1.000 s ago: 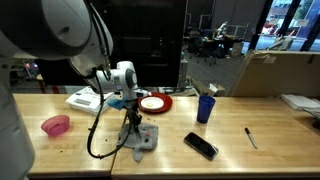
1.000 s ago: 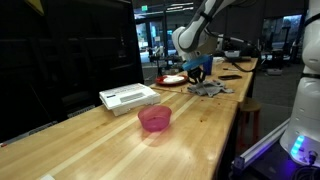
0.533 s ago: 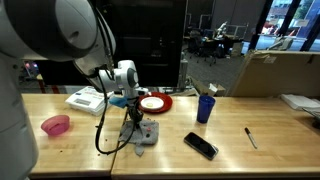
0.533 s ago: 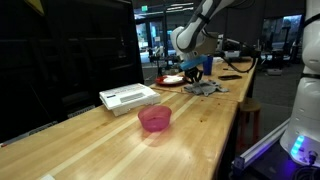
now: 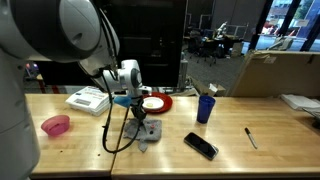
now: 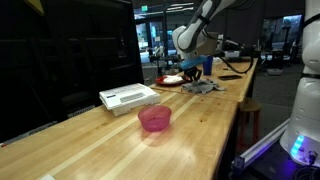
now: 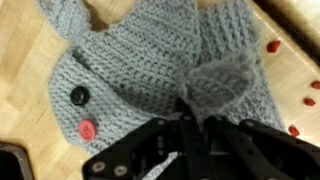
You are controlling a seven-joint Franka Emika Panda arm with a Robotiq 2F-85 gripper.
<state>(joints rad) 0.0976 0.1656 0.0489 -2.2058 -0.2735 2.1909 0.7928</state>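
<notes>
Gripper (image 7: pixel 190 110) downward, tight on grey knit (image 7: pixel 140 60)

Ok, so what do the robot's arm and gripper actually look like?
The arm is made of big, glossy white links with rounded shapes and darker seams at the joints. A thin black cable hangs in a loop below the wrist, and a small blue piece sits beside it. The gripper is matt black, with black fingers and small round holes along its body.
</notes>
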